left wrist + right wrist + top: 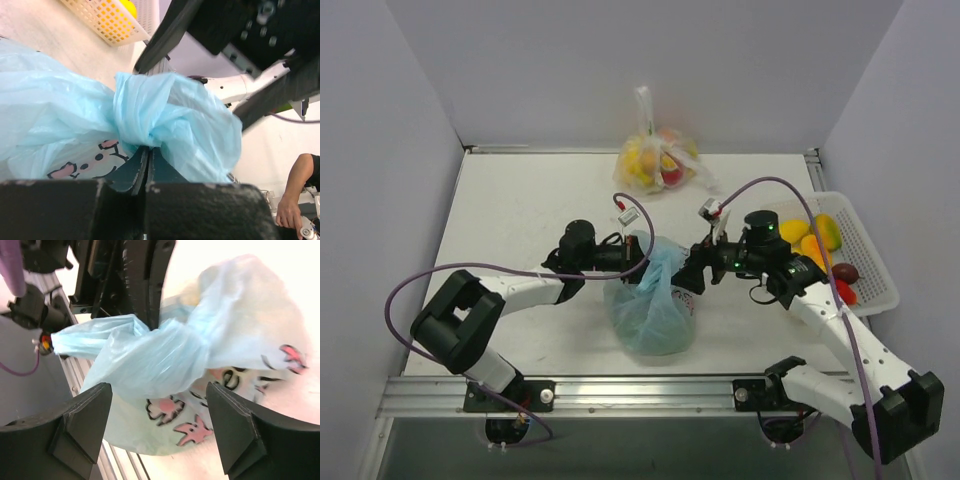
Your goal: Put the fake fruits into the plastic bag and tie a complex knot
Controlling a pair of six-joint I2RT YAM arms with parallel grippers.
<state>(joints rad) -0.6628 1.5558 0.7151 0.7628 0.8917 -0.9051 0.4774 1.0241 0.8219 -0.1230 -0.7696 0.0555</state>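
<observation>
Jaws of the left gripper (145, 152) are pinched closed on the plastic bag (655, 305), which sits on the counter (520, 200) between the arms, while the right gripper (159, 390) gapes wide around it, so the loose knot (137, 117) may slip undone if tugged one-sidedly.

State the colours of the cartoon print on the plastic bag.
Pink and black, on a light-blue plastic bag; the cartoon print shows best in the right wrist view.

The desk (510, 210) centre is blocked by the plastic bag (655, 310), hemmed by the left arm (520, 288) and the right arm (830, 322), while free passage is left at the far left and before the clear bag (655, 162).
</observation>
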